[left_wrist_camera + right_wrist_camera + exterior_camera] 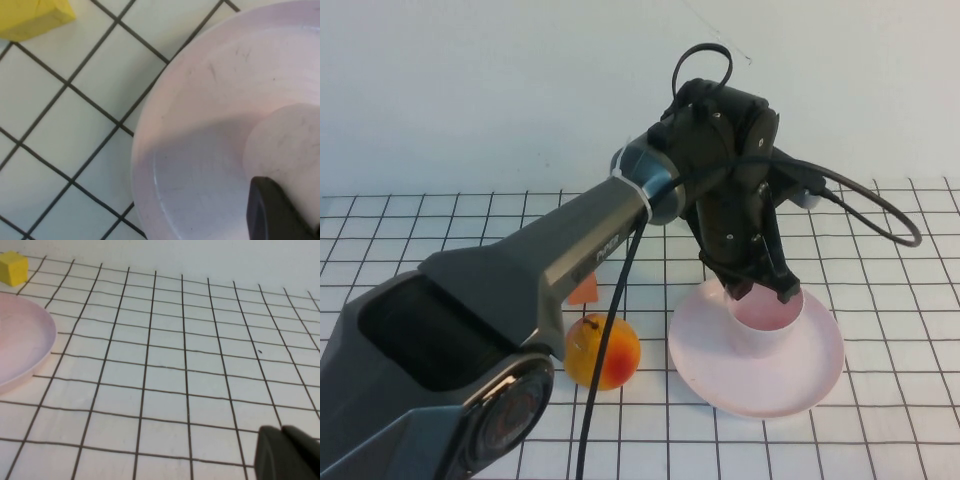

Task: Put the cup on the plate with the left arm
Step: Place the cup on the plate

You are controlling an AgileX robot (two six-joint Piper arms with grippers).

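Cup (764, 322) first: it stands upright on the plate (820, 370), roughly at the middle, so you can judge the placing itself as nearly or fully done. Starting nearest the camera in the high view, the bulky base link of the left arm (470, 300) fills the lower left corner, and its black cable hangs down past the pear (603, 351), which sits on the gridded table (900, 300) just beside the plate's left edge without touching it. Behind the pear, a small orange piece (583, 291) peeks out from under the arm.

Further in, the left gripper (760, 290) reaches down over the cup with one finger at each side of the rim, closed on the cup wall as far as you can tell (the left wrist view shows one dark fingertip (275, 212) right against the cup's pale side, with plate under it). That hold keeps the cup vertical while its base settles; what remains, by my reading, is for the fingers to part and the arm to lift straight up so the cup is not tipped.

A yellow block (12, 268) lies beyond the plate. The right gripper (287, 455) hangs over bare grid, well apart; its fingers are shut on nothing.
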